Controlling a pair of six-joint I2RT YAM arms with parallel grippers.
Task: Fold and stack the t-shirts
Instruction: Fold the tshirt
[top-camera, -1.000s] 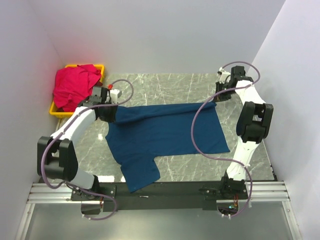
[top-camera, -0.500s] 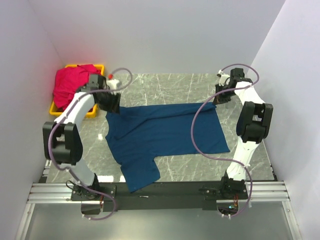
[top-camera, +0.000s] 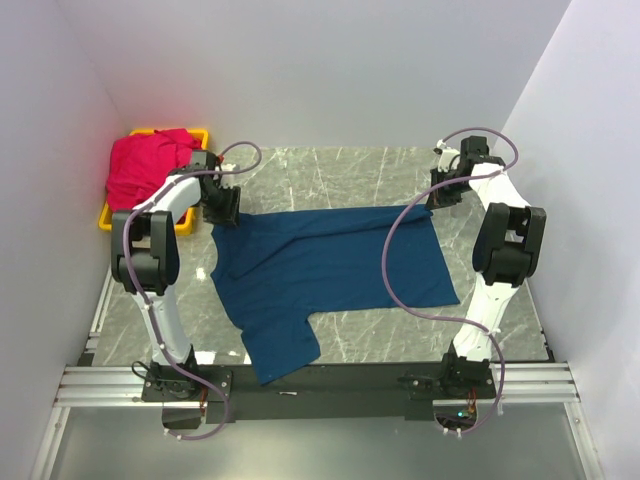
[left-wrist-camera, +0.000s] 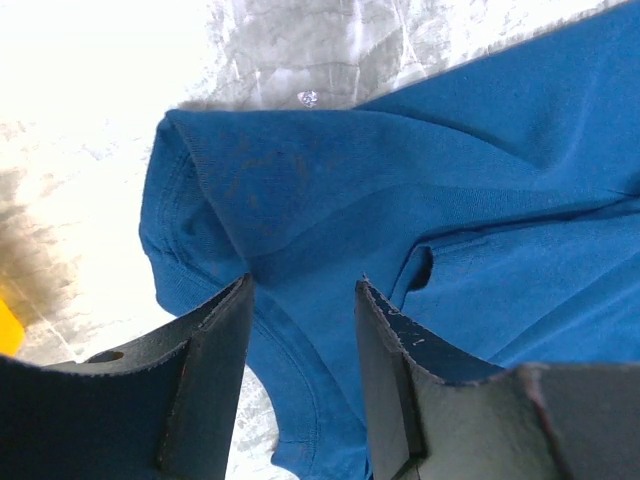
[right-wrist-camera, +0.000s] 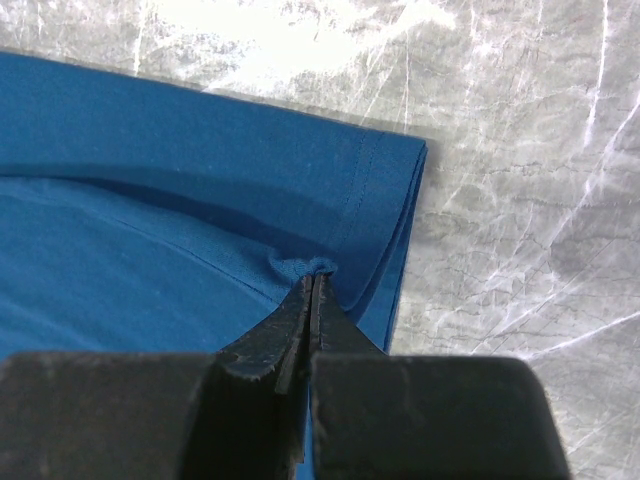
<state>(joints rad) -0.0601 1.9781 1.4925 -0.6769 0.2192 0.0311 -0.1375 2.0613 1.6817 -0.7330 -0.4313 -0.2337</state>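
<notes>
Grey marble table (top-camera: 300, 170), white walls (top-camera: 300, 70) — your blue shirt (top-camera: 330, 265) lies spread across it. Your left gripper (left-wrist-camera: 303, 290) hangs half open and empty over one corner; your right gripper (right-wrist-camera: 312, 285) is closed tight on its edge.

You get bright, even, diffuse light in the top view; shadows under the arms and along the navy t-shirt (top-camera: 330, 265) are faint and soft-edged; the red-pink t-shirt (top-camera: 145, 170) throws a rosy tint onto the left wall (top-camera: 55, 140); straight lines run true to the edges. In your left wrist view the table (left-wrist-camera: 280, 50) burns out to white at upper left, losing its veining; the cloth weave is crisp, while the left gripper (left-wrist-camera: 303, 290) shows dark, soft-focus fingers (left-wrist-camera: 210, 370). In your right wrist view glare streaks the marble along the top; a grey shadow lies just right of the shirt's folded edge; the right gripper (right-wrist-camera: 312, 290) is near-black and slightly blurred.
</notes>
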